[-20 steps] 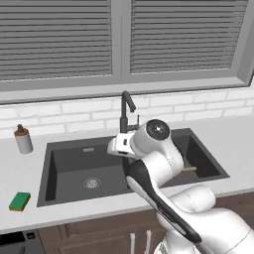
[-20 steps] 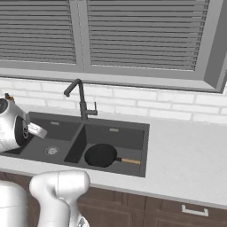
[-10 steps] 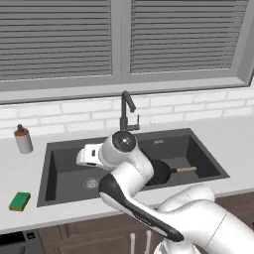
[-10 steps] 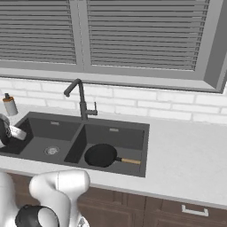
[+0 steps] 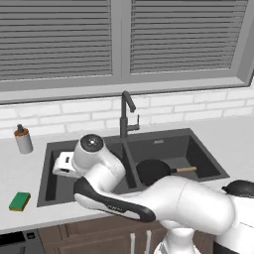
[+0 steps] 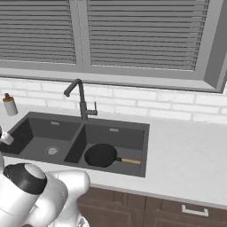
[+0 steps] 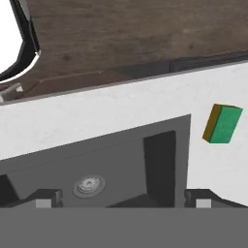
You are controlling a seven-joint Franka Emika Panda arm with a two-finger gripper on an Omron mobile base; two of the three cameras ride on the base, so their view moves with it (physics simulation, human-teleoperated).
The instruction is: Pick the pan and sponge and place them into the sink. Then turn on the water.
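- I'm looking at the sink (image 5: pixel 163 144) as my anchor: dark grey, two basins, set in the pale counter (image 6: pixel 186 159) under the window blinds.
- The pan (image 5: pixel 153 171) is down in the sink's right-hand basin, lying flat on the floor of it, with its light wooden handle pointing away from the divider toward the sink's right wall. I get the same read from my right camera, pan (image 6: pixel 101 155) flat in that basin.
- The sponge (image 5: pixel 20 201) is out on the counter, off the sink's left front corner, near the rim but not touching it. In my hand camera the sponge (image 7: pixel 223 124) shows green on top with the orange layer along one side, apart from the sink's edge.
- My gripper (image 7: pixel 121 197) hangs over the sink's left basin, with that basin's round drain (image 7: pixel 89 184) between the two tips. The fingers (image 7: pixel 44 197) stand wide apart with nothing between them.
- The dark gooseneck faucet (image 5: pixel 126 115) rises behind the sink's divider; I see no stream from it.
- The soap bottle (image 5: pixel 22 139) stands on the counter beyond the sink's left rear corner.
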